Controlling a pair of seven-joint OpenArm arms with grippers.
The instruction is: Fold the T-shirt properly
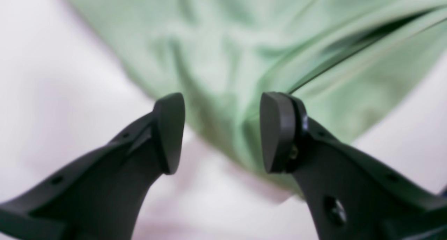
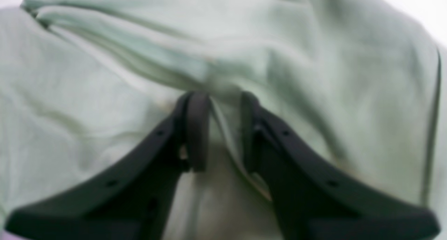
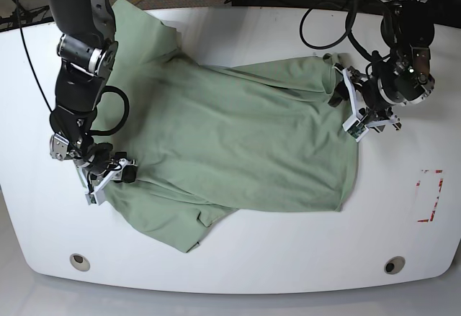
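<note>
My T-shirt [image 3: 238,143] runs off the top of both wrist views, soft and out of focus. A fold sits between my right jaws; whether they pinch it, I cannot tell. From the base view my jaws are too small to read.

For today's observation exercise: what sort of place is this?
Probably a robotics lab bench: a white rounded table, black cables trailing behind, and a pale green T-shirt laid out between two arms.
</note>
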